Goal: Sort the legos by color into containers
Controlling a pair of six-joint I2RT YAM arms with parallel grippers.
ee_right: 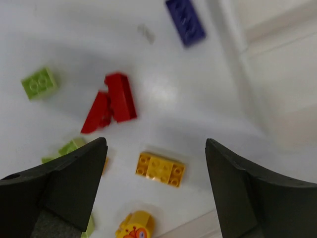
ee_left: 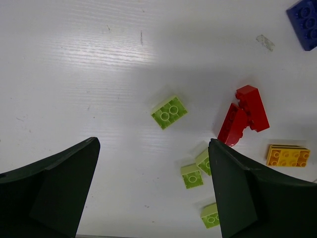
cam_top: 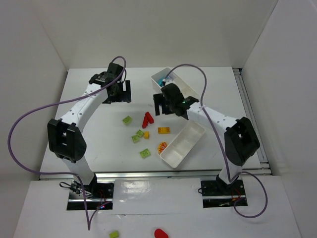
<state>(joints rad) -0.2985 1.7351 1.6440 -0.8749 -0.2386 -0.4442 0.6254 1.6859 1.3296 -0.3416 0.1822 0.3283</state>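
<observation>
Loose legos lie mid-table: a lime green brick [cam_top: 127, 119], red pieces [cam_top: 147, 119], an orange-yellow brick [cam_top: 163, 130], more lime bricks [cam_top: 137, 135] and a yellow round piece [cam_top: 162, 147]. My left gripper [cam_top: 119, 95] hovers open and empty behind them; its view shows the lime brick [ee_left: 169, 112], red pieces [ee_left: 246, 114] and a purple brick [ee_left: 304, 22] ahead of the left gripper [ee_left: 153, 191]. My right gripper [cam_top: 167, 108] is open and empty, and in its own view the right gripper [ee_right: 156, 186] hangs above the orange-yellow brick [ee_right: 160, 169]. One white tray [cam_top: 190, 90] holds a teal piece [cam_top: 163, 81]. The other tray [cam_top: 182, 144] stands front right.
A lime brick [cam_top: 144, 153] lies near the front edge. A lime brick [cam_top: 114, 234] and a red piece [cam_top: 160, 233] lie off the table by the arm bases. White walls enclose the table. The purple brick [ee_right: 185, 21] lies near the back tray.
</observation>
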